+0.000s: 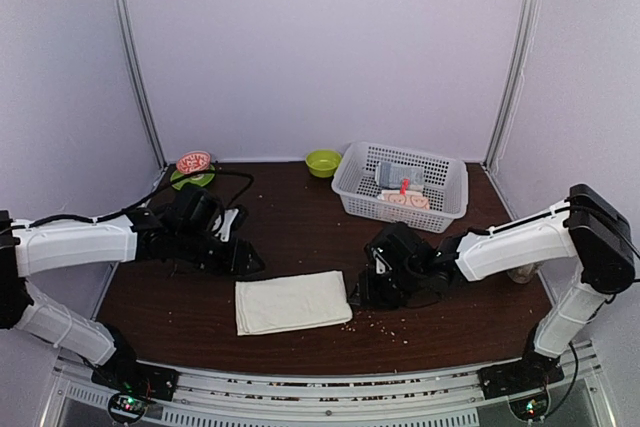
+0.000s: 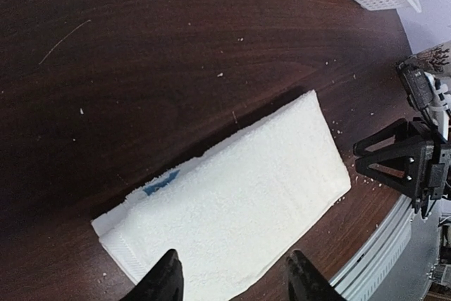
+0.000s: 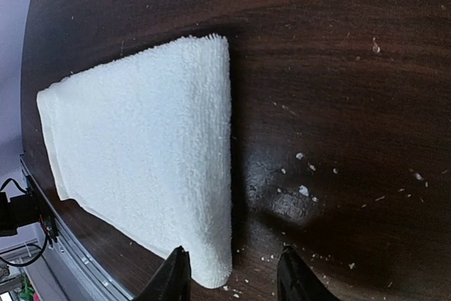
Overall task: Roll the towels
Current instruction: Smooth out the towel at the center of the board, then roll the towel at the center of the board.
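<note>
Nearest the arm bases, the plain cream-white towel [image 1: 292,302] lies flat on the dark table [image 1: 300,222], folded into a rectangle with no turn of a roll begun. Its small blue mark [image 2: 161,185] shows near one long edge in the left wrist view. The left gripper [image 2: 232,283] stands at one short end of this cloth, fingers spread and nothing between them. The right gripper [image 3: 231,280] stands at the opposite end, fingers likewise spread over the near corner, with the cloth lying slack rather than pinched. Pale crumbs [image 1: 385,322] are scattered on the table by the right arm. Farther back, the white basket [image 1: 440,209] holds the cream towel with orange-pink faces [image 1: 405,200] beside a grey-blue rolled towel [image 1: 400,175]. Whether the patterned one is rolled cannot be told from here. A green bowl [image 1: 322,162] and a green plate [image 1: 193,177] sit at the rear. Assessment: the plain towel remains to be rolled in full, and neither arm has hold of it.
</note>
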`<move>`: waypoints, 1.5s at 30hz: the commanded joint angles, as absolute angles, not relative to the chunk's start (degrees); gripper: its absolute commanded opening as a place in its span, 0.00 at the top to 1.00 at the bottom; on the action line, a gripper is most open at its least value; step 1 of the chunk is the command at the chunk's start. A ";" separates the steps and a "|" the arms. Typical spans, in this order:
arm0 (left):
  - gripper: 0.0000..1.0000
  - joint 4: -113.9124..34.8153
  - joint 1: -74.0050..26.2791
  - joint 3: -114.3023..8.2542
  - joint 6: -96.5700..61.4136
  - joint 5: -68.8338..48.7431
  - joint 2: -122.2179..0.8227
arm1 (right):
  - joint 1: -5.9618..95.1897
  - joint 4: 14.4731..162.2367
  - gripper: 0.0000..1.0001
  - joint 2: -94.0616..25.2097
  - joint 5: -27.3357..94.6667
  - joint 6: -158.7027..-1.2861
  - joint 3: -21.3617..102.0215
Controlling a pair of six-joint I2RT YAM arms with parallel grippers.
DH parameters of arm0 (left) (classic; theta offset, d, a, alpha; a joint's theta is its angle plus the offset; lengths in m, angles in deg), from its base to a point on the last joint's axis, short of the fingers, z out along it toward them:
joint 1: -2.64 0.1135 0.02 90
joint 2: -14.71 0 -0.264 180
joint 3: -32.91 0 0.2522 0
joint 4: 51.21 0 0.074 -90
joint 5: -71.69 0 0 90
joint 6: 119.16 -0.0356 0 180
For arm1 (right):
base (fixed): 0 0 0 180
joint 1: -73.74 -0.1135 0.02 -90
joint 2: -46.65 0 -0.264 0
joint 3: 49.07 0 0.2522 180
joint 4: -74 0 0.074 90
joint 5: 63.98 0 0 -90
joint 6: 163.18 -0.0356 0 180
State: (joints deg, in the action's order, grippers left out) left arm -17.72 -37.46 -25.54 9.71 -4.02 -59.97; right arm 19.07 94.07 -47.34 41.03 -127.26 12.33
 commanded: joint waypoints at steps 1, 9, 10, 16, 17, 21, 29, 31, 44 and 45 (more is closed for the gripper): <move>0.50 -18.69 -37.18 -24.84 9.39 -3.74 -61.06 | 18.80 90.63 0.58 -50.14 40.94 -130.31 13.54; 0.52 -20.28 -37.18 -24.27 9.43 -3.52 -63.58 | 18.20 89.22 0.62 -53.87 44.11 -130.75 14.23; 0.52 -20.35 -37.19 -24.27 9.36 -3.46 -63.86 | 18.15 89.13 0.62 -54.22 44.24 -130.70 14.16; 0.53 -20.75 -37.26 -24.45 8.72 -2.68 -66.78 | 18.19 90.13 0.82 -55.95 44.62 -130.37 13.96; 0.54 -21.01 -37.29 -24.40 8.53 -2.47 -67.49 | 18.15 90.52 0.86 -55.62 44.06 -130.14 13.75; 0.55 -21.70 -37.69 -24.72 7.44 -2.17 -70.84 | 19.10 96.11 1.00 -52.41 40.33 -126.44 13.58; 0.56 -24.60 -41.79 -29.23 6.62 1.48 -74.98 | 22.91 118.87 1.00 -39.99 28.47 -112.97 13.99; 0.56 -24.97 -42.37 -31.16 6.89 2.06 -75.93 | 22.85 123.70 1.00 -39.17 26.26 -110.19 16.69; 0.57 -25.96 -45.03 -41.62 7.40 5.80 -84.58 | 20.16 126.18 1.00 -46.62 23.36 -108.37 24.54; 0.57 -26.24 -45.07 -41.60 7.52 6.19 -85.26 | 19.86 125.91 1.00 -47.12 23.57 -108.57 24.83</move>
State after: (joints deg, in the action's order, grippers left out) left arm -24.54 -44.50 -40.40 7.79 4.09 -82.83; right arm 21.43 125.21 -45.35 24.92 -109.06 22.78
